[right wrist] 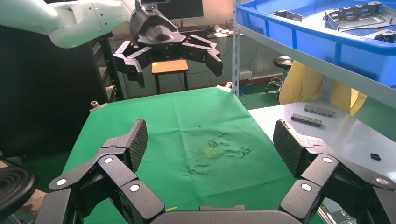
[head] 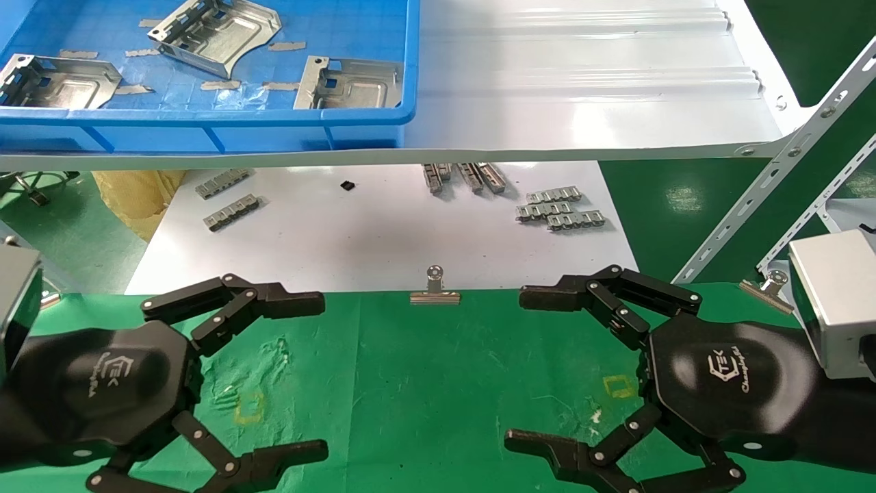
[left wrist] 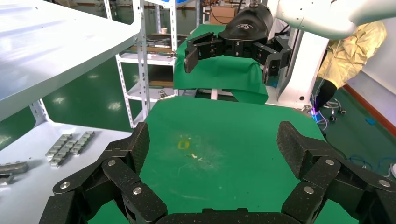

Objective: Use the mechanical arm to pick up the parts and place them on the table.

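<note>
Left tool (head: pixel 325 373) hovers high over the green surface (head: pixel 438 383), fingers spread wide, nothing in it. Right tool (head: pixel 513 366) mirrors it on the other side, also wide and holding nothing. Parts sit well apart from both tools, up in the blue tray (head: pixel 205 116) on the white shelf (head: pixel 582 89): left part (head: pixel 58 82), middle part (head: pixel 215 34) tilted on another's edge or the tray floor, cannot tell which, right part (head: pixel 349 83). Both palms face inward toward each other, logos up. Binder clip (head: pixel 434 287) sits at the cloth's far edge between the tools. Grey link strips (head: pixel 229 198) lie on the white board beyond. Left wrist view shows the opposite tool (left wrist: pixel 229 63) over the cloth; right wrist view shows tray (right wrist: pixel 317 28) with parts overhead.
</note>
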